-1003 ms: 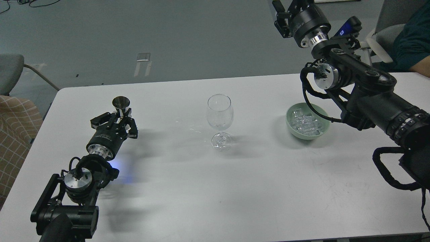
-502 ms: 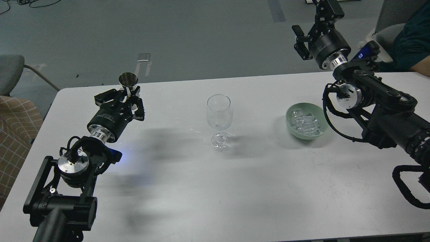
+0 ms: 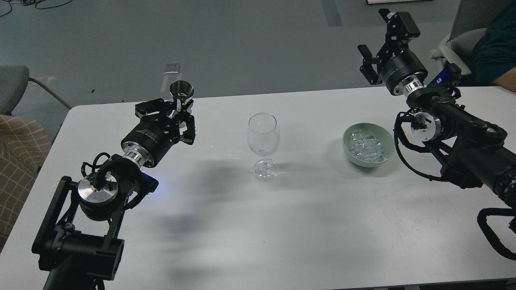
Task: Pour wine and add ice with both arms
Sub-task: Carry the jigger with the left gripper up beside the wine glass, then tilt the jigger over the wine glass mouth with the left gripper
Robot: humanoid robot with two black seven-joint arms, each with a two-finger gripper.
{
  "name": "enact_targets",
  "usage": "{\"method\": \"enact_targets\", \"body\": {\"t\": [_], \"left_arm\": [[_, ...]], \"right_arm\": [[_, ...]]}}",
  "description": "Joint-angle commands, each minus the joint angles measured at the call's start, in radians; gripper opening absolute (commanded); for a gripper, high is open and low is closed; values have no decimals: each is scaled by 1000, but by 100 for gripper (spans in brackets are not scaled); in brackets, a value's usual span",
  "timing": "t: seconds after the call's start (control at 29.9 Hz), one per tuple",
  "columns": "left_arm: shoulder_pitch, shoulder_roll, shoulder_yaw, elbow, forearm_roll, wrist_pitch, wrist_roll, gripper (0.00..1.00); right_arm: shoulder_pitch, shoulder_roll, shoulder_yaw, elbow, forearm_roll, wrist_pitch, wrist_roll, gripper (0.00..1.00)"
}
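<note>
A clear stemmed wine glass (image 3: 263,145) stands empty at the middle of the white table (image 3: 258,225). A pale green bowl (image 3: 388,137) to its right holds several clear ice cubes (image 3: 366,147). My left gripper (image 3: 177,109) is shut on a small steel measuring cup (image 3: 181,92), held upright above the table, left of the glass. My right gripper (image 3: 383,44) is open and empty, raised high beyond the table's far edge, above and behind the bowl.
A person's arm in a dark teal sleeve (image 3: 494,50) rests at the far right by a grey chair (image 3: 463,36). Another chair (image 3: 16,92) and a checked cushion (image 3: 18,161) stand at the left.
My left gripper carried the steel cup further up and right toward the glass. My right gripper swung right and came down somewhat.
</note>
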Motion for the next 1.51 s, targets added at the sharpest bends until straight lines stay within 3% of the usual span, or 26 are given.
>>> {"method": "enact_targets", "body": {"t": [0.0, 0.47, 1.47], "left_arm": [[1, -2, 42, -25, 23, 29, 10, 0], [-33, -66, 146, -36, 146, 53, 40, 0], [-123, -82, 195, 5, 364, 84, 40, 0]], "right_arm": [[-5, -1, 0, 8, -1, 0, 0, 100], [-15, -1, 0, 19, -2, 0, 0, 100], [-17, 2, 0, 25, -2, -6, 0, 100]]}}
